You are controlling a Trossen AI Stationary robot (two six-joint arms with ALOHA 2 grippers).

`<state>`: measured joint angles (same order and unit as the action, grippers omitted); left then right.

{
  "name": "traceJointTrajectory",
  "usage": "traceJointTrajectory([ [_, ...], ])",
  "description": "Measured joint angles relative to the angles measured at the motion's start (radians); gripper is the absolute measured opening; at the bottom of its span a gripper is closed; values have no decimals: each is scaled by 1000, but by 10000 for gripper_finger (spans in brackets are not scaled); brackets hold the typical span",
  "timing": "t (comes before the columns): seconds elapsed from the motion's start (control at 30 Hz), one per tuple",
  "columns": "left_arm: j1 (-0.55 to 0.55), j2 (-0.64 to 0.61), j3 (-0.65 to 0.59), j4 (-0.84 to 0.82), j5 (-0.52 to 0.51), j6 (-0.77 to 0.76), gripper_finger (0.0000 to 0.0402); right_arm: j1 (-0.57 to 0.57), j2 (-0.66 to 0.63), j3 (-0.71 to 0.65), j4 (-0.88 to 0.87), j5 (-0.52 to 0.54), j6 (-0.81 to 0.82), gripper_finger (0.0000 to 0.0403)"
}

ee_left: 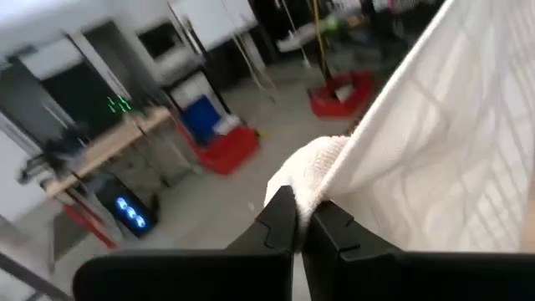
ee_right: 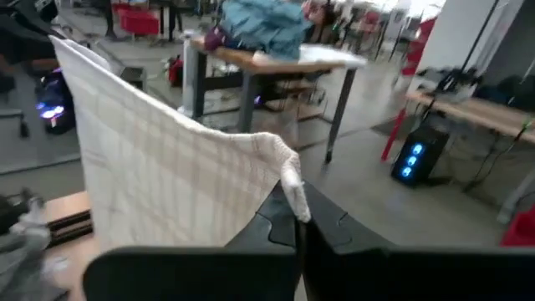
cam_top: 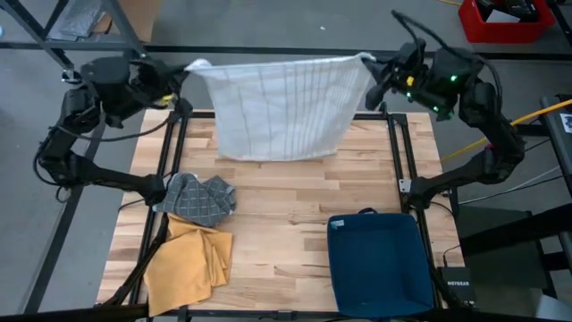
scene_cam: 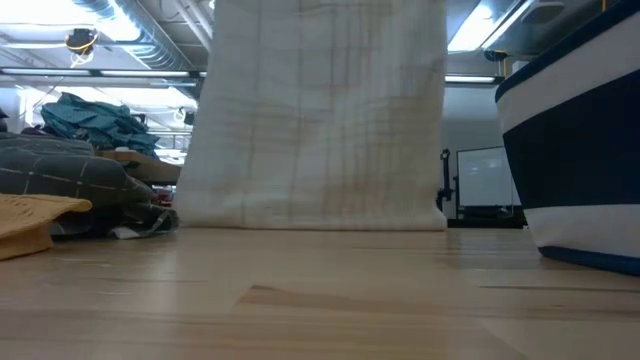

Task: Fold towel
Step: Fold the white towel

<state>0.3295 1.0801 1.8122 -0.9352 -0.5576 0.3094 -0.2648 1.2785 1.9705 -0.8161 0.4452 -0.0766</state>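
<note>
Both arms reach to the table's far edge, left gripper and right gripper each clenched on a top corner of the hanging towel

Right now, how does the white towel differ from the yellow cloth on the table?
The white towel hangs spread out, held by its two upper corners in the left gripper and the right gripper; the yellow cloth lies crumpled on the table, untouched. The white towel has faint stripes; the yellow cloth looks plain. Both are soft fabric.
</note>
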Motion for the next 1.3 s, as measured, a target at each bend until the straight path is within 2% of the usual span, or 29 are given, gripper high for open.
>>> traceJointTrajectory([
  [0.2,-66,2,0,-111,1,-123,0,77,-2,0,-99,-1,122,1],
  [0.47,-183,2,0,-135,2,-208,0,175,-4,0,-102,-2,221,1],
  [0.7,-298,2,0,-250,4,-386,0,262,-6,0,-145,-3,279,1],
  [0.83,-342,12,0,-323,4,-506,0,298,3,-2,-222,40,338,1],
  [1.07,-375,64,0,-382,3,-593,0,326,35,-2,-288,76,421,1],
  [1.2,-378,100,-1,-477,-79,-600,0,324,58,-2,-334,89,420,1],
  [1.3,-378,126,-1,-577,-191,-637,0,324,76,-2,-394,173,405,1],
])
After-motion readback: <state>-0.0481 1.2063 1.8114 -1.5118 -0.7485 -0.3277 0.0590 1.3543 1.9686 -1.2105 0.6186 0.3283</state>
